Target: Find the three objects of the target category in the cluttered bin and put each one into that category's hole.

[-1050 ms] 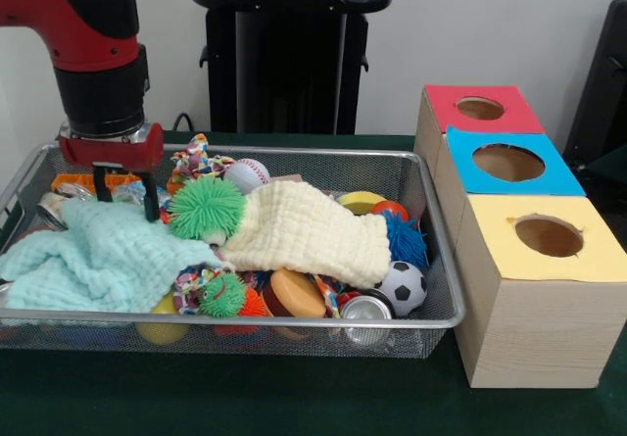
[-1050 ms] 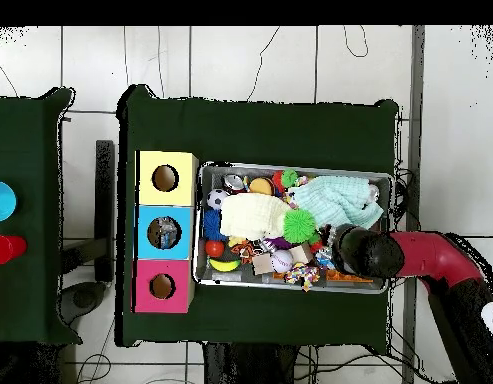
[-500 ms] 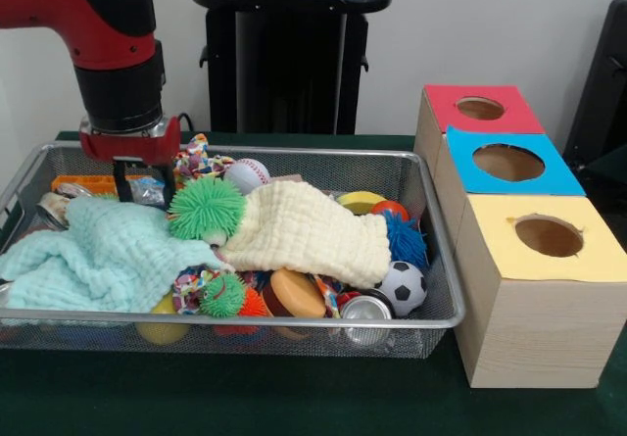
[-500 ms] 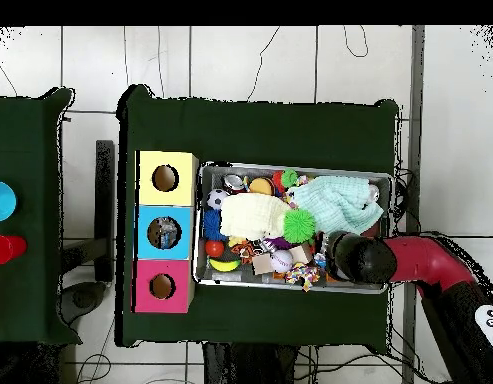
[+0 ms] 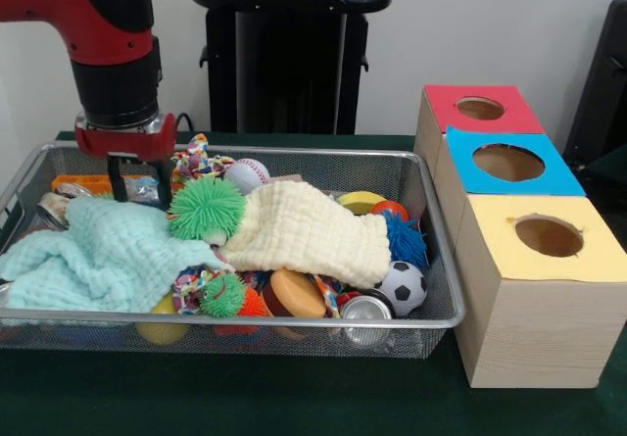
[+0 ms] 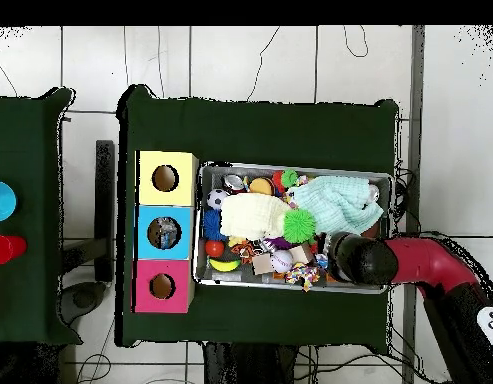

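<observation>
Silver wire-mesh bin (image 5: pixel 436 250) holds the clutter; two muslin cloths, mint green (image 5: pixel 88 255) and pale yellow (image 5: pixel 309 228), cover much of it, so targets are probably partly hidden. Category unknown to me; candidates are balls, e.g. the black-and-white soccer ball (image 5: pixel 402 287), well apart from me. My gripper (image 5: pixel 138 177) hangs above the mint cloth's far edge, fingers parted, empty, placed to dig.
</observation>
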